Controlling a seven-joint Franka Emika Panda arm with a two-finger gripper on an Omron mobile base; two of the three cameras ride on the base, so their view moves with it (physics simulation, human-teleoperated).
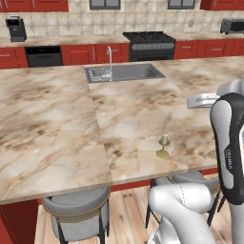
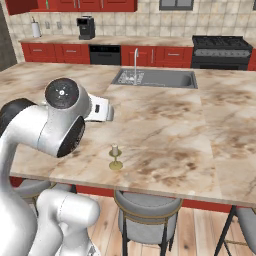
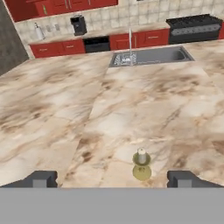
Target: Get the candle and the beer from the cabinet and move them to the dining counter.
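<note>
Candle standing upright near the front edge of the marbled bench, free of any grip. Claw open wide, its two fingertips apart and still short of the candle, not touching it. Sink at the far side.

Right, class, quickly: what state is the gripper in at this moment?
Gripper: open and holding nothing; the candle stands free on the dining counter beyond its spread fingertips.
</note>
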